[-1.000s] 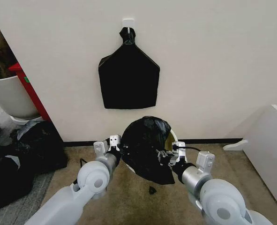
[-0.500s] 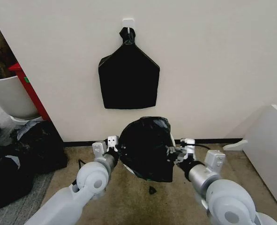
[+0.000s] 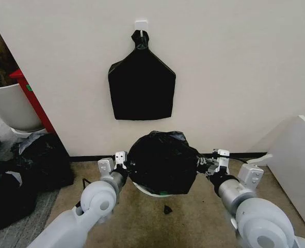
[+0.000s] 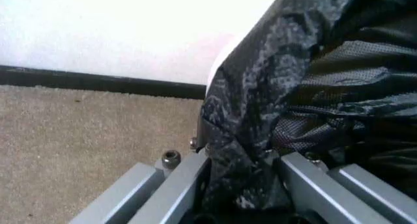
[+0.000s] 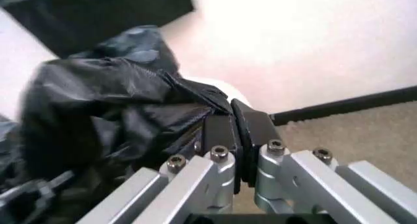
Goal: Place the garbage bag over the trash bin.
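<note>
Both arms are out in front, stretching the garbage bag [image 3: 162,163] wide between them, right over the trash bin [image 3: 151,191], whose white rim peeks out at the bag's six o'clock. The left hand [image 3: 122,164] pinches the film at the bag's nine o'clock, jaws clamped on a fold; the right hand [image 3: 206,164] grips the three o'clock edge, pads pressed together on the plastic. This looks like the spreading step; next, I'd say, comes lowering the open mouth evenly down around the rim.
</note>
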Controlling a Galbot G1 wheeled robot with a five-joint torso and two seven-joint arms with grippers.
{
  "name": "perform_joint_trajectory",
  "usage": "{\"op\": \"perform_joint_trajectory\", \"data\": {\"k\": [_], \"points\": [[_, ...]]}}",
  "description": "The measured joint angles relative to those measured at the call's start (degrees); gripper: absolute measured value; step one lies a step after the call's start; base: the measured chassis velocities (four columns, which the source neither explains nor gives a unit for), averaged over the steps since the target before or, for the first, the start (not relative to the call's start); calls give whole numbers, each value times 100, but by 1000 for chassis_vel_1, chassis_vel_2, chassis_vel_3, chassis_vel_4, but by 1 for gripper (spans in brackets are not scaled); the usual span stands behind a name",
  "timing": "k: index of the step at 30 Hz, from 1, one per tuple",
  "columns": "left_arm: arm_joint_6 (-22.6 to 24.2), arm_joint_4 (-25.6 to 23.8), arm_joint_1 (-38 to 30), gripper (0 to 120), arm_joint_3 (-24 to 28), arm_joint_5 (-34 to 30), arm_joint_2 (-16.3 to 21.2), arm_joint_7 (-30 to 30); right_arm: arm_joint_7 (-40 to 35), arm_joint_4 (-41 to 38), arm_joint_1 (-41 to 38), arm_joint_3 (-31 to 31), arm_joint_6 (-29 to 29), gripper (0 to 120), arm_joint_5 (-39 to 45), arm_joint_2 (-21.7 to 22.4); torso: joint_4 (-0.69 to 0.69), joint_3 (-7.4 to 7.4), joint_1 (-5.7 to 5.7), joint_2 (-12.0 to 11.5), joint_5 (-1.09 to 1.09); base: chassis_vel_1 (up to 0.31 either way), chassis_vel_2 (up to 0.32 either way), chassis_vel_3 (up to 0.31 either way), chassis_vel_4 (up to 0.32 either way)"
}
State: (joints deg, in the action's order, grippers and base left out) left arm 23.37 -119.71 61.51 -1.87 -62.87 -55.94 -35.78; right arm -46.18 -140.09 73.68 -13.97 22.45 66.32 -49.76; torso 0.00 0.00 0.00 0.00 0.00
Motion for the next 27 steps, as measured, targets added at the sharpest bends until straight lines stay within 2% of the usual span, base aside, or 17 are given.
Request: {"op": "perform_joint_trajectory", "data": {"k": [4,9,15,27], "points": [[-93,-52,68,0,-78,-3,27,211,319,337,-4,-161,74,0,42,-1,0,0,0,0,0,0,0,0,0],[-296,-114,167,0,-176,-12,64,495,1196,847,-53,-312,349,0,-22,90,1,0,0,0,0,0,0,0,0],[-487,-70,136,0,-272,-235,19,549,1899,1018,129,-458,416,0,-316,199,0,0,0,0,-1,0,0,0,0],[-612,283,-348,0,-313,-1153,-194,208,2240,831,396,-318,135,0,-919,224,0,0,0,0,0,0,0,0,0]]}}
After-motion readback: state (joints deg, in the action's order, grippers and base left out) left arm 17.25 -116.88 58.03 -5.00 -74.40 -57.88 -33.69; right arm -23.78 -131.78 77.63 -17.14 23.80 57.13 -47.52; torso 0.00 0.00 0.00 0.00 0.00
